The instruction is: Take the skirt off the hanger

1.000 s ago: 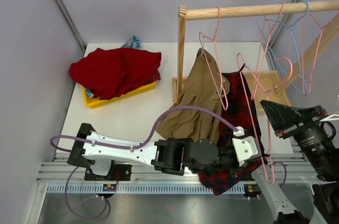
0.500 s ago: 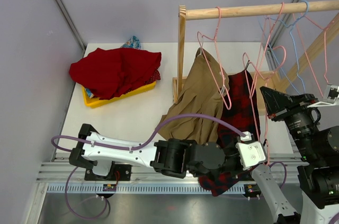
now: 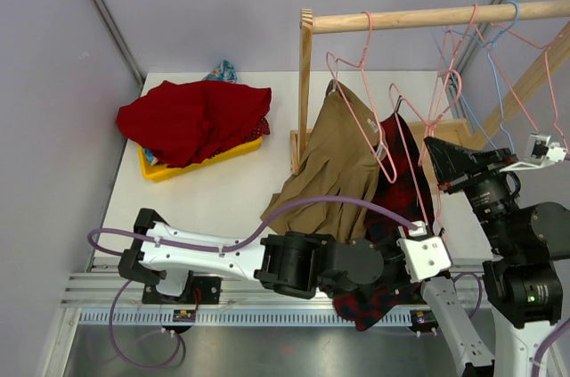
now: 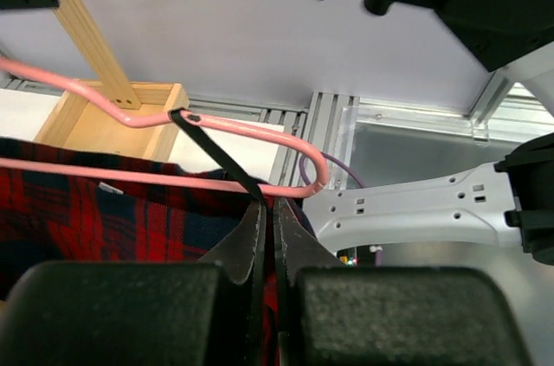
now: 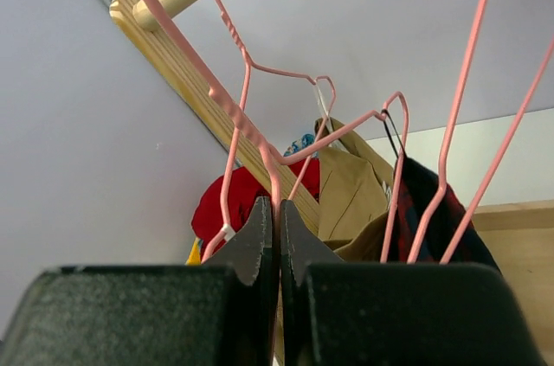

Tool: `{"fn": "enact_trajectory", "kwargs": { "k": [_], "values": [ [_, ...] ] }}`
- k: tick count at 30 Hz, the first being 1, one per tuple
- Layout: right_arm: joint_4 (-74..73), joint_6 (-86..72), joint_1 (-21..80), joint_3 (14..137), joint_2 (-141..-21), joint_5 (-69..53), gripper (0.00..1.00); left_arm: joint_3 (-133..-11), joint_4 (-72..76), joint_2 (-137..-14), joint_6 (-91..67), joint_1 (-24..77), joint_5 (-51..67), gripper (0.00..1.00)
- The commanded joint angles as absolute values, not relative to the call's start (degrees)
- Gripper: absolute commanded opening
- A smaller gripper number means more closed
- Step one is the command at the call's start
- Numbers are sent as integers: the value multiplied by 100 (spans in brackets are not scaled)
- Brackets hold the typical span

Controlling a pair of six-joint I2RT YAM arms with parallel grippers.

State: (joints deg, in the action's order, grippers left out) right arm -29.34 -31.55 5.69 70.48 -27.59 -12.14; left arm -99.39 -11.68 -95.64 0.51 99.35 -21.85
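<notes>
The red plaid skirt [image 3: 405, 176] hangs by a black strap [image 4: 216, 158] from a pink wire hanger [image 3: 419, 127] under the wooden rail. My left gripper [image 3: 392, 288] reaches across at the near edge and is shut on the skirt's black strap. The left wrist view shows the black strap pinched between the closed fingers [image 4: 251, 227], just below the hanger's pink bar [image 4: 216, 128]. My right gripper [image 3: 434, 150] is shut on the hanger's wire [image 5: 275, 177] at its neck, and the skirt [image 5: 428, 202] hangs to the left of it.
A tan garment [image 3: 334, 163] hangs on another pink hanger just left of the skirt. The wooden rack's post [image 3: 305, 92] and rail [image 3: 427, 16] carry several pink and blue hangers [image 3: 499, 83]. A yellow tray [image 3: 191, 160] with red cloths sits far left.
My right gripper has moved away and to the left with the hanger, which carries the skirt's top that way. My left wrist has barely moved, still holding the strap.
</notes>
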Motion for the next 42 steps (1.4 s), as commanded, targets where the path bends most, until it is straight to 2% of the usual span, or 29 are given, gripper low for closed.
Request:
{"fn": "enact_trajectory", "kwargs": {
  "k": [1, 7, 10, 15, 16, 17, 20, 21, 24, 27, 31, 35, 37, 42],
  "values": [
    [-2040, -2830, 519, 6663, -2988, -1687, 0, -10721, -1001, -9475, 211, 9967, -1890, 2],
    [-1960, -2698, 519, 6065, -2839, -1187, 0, -10986, -1257, -9518, 220, 9747, -1556, 5],
    [-1942, -2619, 519, 6021, -2839, -897, 0, -10960, -1248, -9562, 185, 9738, -1477, 3],
    [-1951, -2418, 518, 6038, -2830, 217, 0, -10907, -1169, -9676, 62, 9738, -1380, 3],
    [-1908, -2356, 519, 6021, -2839, 315, 0, -10942, -1169, -9694, 27, 9738, -1354, 4],
    [-1864, -2295, 519, 5994, -2874, 421, 0, -10968, -1178, -9747, 26, 9738, -1319, 9],
    [-1697, -2171, 519, 5880, -3032, 518, 0, -11214, -1230, -9835, 26, 9738, -1310, 11],
    [-1644, -2162, 510, 5854, -3102, 519, 0, -11345, -1283, -9878, 35, 9730, -1283, 11],
    [-1433, -2223, 519, 5783, -3225, 501, 0, -11382, -1231, -9853, 27, 9738, -1213, 0],
    [-1371, -2267, 519, 5958, -3357, 396, 0, -10927, -950, -9695, 26, 9738, -1090, 0],
    [-1397, -2206, 519, 6729, -3550, 35, 0, -9891, -590, -9545, -333, 9738, -976, 0],
    [-2632, -2311, 519, 8110, -3963, -455, 0, -9300, -308, -9545, -518, 9738, -1422, 0],
    [-3109, -2574, 519, 8671, -4052, -667, 0, -9281, -334, -9589, -510, 9729, -1782, 0],
    [-4761, -3076, 510, 9210, -3648, -1080, 0, -9431, -589, -9458, -299, 9624, -2592, 0]
  ]
}}
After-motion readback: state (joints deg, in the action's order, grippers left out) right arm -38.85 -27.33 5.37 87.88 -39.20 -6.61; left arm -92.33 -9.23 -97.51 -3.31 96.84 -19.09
